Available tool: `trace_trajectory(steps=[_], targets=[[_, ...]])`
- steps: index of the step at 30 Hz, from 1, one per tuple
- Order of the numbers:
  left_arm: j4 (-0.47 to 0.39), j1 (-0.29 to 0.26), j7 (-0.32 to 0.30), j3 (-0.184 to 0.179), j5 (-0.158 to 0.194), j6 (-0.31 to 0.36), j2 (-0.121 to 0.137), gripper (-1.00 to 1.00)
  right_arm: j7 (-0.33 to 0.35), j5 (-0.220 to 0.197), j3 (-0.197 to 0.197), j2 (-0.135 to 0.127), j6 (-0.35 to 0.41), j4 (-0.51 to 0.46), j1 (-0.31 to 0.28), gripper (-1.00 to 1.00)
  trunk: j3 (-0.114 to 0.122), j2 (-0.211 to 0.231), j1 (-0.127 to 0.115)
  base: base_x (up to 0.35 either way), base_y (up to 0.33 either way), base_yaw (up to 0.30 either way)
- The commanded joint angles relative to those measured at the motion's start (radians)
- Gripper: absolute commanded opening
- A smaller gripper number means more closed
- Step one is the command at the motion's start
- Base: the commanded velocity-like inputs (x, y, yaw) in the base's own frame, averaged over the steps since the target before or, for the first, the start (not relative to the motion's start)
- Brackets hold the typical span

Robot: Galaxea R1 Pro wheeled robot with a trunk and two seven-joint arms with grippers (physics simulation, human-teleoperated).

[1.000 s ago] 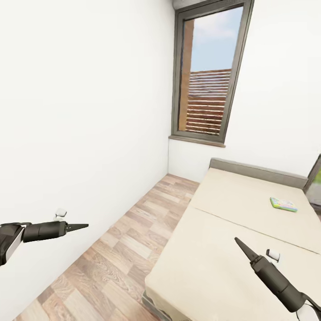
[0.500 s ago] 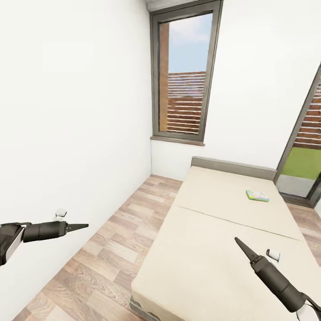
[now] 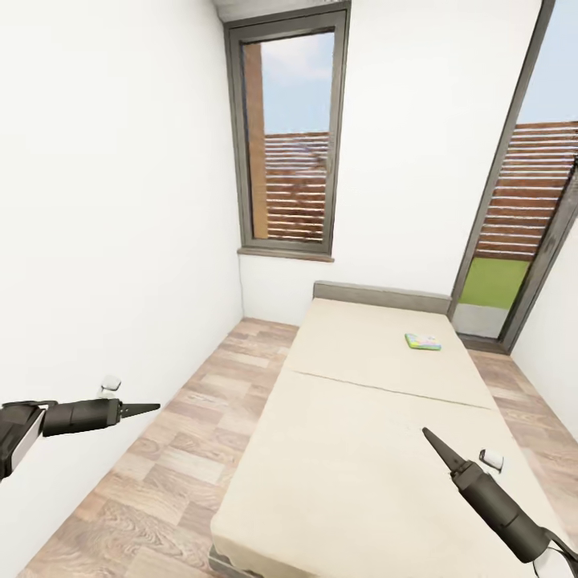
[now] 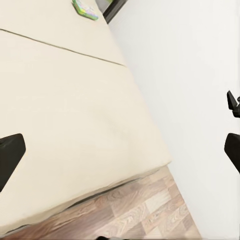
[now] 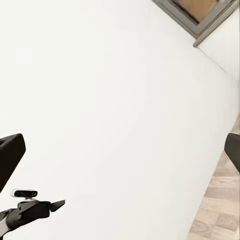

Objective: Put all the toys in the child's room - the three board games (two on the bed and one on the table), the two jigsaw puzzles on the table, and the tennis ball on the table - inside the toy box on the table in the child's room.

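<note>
- The board game (image 3: 423, 342), a thin flat box with a green edge and busy pale print, lies on the bed (image 3: 377, 425) in the right-middle of the head view, on the far half of the mattress close to the low grey headboard (image 3: 380, 296).
- From both arms it lies ahead and well apart. The right gripper (image 3: 433, 440), at the lower right of the frame and above the near part of the mattress, is the nearer; the left gripper (image 3: 148, 409), at the lower left, hangs over the wood floor (image 3: 168, 474) on the far side of the bed's edge from the box.
- The box's long axis runs roughly across the bed, parallel to the headboard; I judge a reach from the bed's foot would meet a long side first.
- Left fingers (image 4: 11, 155): in the left wrist view the two dark tips sit at opposite edges of the frame, spread wide with nothing between; the same box (image 4: 85, 9) shows at the upper edge there.
- Right fingers (image 5: 10, 159): likewise spread wide and empty in the right wrist view, facing the white wall (image 5: 115, 110).
- Mattress: smooth matte beige, with a thin seam crossing it between the box and the arms. The floor is grained planks; the windows are dark-framed and tall.
- Only one game box can be made out on the bed.
</note>
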Motion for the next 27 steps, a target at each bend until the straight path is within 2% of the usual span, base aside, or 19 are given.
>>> trace_trajectory(steps=[1, 18, 27], targets=[[0.0, 0.0, -0.002, -0.002, 0.003, 0.011, 0.001, 1.0, 0.001, -0.006, 0.0, 0.0, 0.008, 0.001, -0.001, 1.0, -0.002, -0.002, 0.001, 0.0, 0.0, -0.28], [0.0, 0.0, 0.0, -0.004, 0.003, 0.011, -0.006, 1.0, 0.0, -0.006, 0.0, -0.001, 0.008, 0.003, -0.001, 1.0, 0.006, -0.002, 0.001, 0.0, -0.008, -0.28], [0.0, 0.0, 0.0, -0.006, 0.002, 0.011, -0.008, 1.0, -0.001, -0.008, 0.0, -0.006, 0.009, 0.019, -0.006, 1.0, 0.008, -0.002, 0.001, 0.0, -0.153, -0.28]])
